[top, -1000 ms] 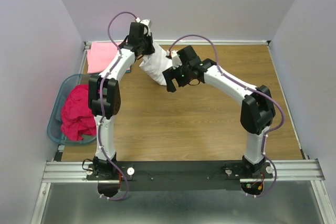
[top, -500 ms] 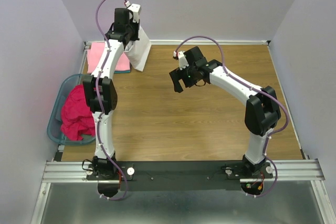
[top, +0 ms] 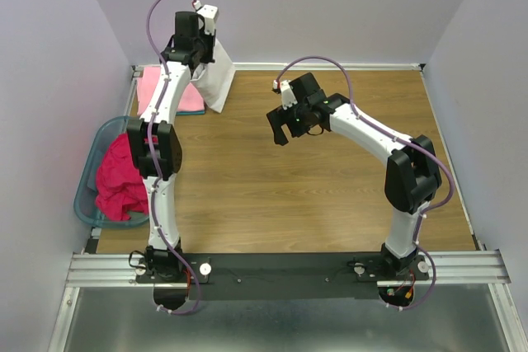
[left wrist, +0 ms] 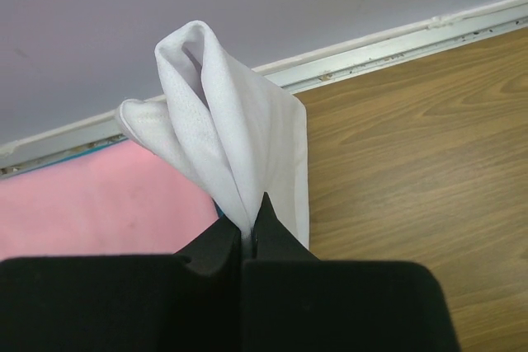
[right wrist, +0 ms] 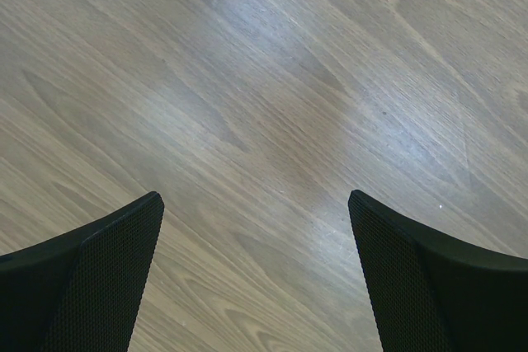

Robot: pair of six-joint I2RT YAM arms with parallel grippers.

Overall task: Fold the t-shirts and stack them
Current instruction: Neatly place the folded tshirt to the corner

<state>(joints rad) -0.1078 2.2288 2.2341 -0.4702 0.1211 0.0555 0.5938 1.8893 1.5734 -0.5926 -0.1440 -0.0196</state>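
My left gripper (top: 203,53) is shut on a folded white t-shirt (top: 217,80), which hangs from it above the table's far left. In the left wrist view the jaws (left wrist: 252,224) pinch the bunched white t-shirt (left wrist: 239,138), and the light pink t-shirt (left wrist: 99,204) lies flat just below and to the left. That pink t-shirt (top: 155,88) rests folded in the far left corner. A magenta-red t-shirt (top: 120,175) is crumpled in the basket. My right gripper (top: 279,133) hovers open over bare wood (right wrist: 256,199), with nothing between its fingers.
The teal plastic basket (top: 86,197) sits at the table's left edge beside the left arm. A white rail (left wrist: 396,39) and the purple back wall close off the far side. Wooden table top (top: 330,204) spreads under both arms.
The left arm has lifted the white t-shirt off the table and swung it left and back, next to the pink one. The right gripper has drawn away from the shirt and stays open.
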